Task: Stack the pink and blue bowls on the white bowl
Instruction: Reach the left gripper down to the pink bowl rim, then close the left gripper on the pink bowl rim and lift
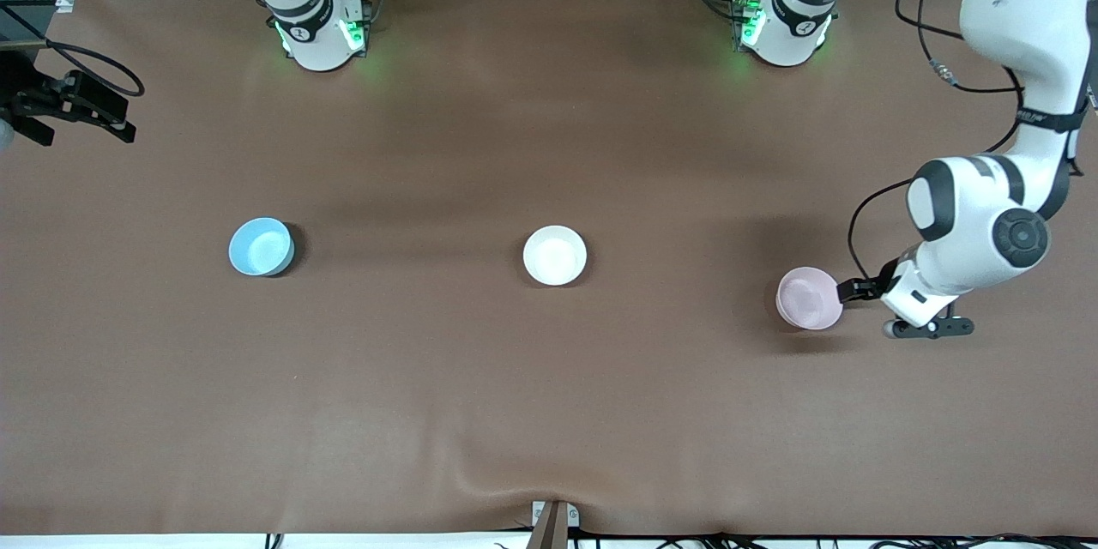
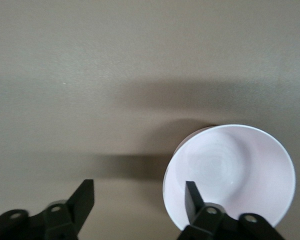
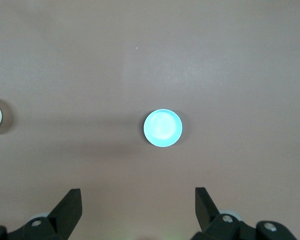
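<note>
pink bowl (image 1: 809, 298), resting on the table toward the left arm's end, is being straddled at its rim by the left gripper (image 1: 845, 292), jaws apart and gripping nothing, needing closure before lifting toward the white bowl (image 1: 555, 255).

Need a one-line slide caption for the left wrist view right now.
Left gripper open at the pink bowl, one finger over its rim, the other outside above the brown table.
</note>
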Tool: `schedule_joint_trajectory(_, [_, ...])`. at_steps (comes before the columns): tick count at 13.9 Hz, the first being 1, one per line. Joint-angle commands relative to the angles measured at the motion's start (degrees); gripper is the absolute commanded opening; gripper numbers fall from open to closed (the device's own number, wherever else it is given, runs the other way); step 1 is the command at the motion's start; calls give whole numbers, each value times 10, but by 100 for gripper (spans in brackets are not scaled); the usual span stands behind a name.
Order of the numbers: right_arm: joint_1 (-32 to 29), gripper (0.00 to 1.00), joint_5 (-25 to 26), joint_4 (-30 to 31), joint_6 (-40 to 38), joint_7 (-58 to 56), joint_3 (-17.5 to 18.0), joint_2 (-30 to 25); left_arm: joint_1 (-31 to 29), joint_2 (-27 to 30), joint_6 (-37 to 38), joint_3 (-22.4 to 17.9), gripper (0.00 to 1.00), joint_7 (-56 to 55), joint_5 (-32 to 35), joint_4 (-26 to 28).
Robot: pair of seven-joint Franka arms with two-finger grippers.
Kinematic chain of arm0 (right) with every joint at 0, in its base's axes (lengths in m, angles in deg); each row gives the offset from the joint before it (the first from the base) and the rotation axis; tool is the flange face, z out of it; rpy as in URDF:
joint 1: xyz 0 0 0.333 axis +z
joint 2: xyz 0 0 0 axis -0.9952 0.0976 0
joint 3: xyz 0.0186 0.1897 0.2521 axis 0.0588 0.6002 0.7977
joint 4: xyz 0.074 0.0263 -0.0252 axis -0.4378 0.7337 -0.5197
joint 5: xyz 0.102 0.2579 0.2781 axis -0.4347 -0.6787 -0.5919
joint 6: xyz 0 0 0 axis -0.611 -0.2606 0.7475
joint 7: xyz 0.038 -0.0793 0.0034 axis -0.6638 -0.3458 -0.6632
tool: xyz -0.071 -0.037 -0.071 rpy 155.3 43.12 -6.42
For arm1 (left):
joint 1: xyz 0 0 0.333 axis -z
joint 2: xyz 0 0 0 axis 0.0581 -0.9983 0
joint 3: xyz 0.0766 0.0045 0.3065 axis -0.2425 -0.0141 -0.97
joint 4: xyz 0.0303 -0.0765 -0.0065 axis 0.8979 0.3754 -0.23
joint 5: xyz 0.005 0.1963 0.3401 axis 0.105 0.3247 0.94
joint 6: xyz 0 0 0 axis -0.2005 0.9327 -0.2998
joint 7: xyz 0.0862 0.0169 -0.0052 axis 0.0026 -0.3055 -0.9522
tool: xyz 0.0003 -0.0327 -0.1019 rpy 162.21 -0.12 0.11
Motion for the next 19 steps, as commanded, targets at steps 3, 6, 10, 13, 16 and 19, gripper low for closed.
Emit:
schedule_joint_trajectory(3, [-3, 100, 9, -5, 0, -4, 2, 1, -2, -17, -16, 14, 58, 10, -10, -4])
schedule_joint_trajectory(6, [-3, 100, 9, -5, 0, -4, 2, 1, -1, -22, -19, 14, 38, 10, -10, -4])
schedule_joint_trajectory(10, [-3, 100, 9, -4, 0, -4, 2, 1, -2, -28, -19, 14, 7, 10, -10, -4])
schedule_joint_trajectory(13, [-3, 100, 9, -5, -1, -4, 2, 1, -1, -25, -18, 17, 0, 10, -10, -5])
schedule_joint_trajectory(16, [-2, 100, 9, -4, -1, -5, 2, 1, -4, -12, -7, 36, 0, 10, -10, -7])
schedule_joint_trajectory(19, [-3, 100, 9, -4, -2, -5, 2, 1, -3, 5, 38, 77, 0, -32, -12, -28])
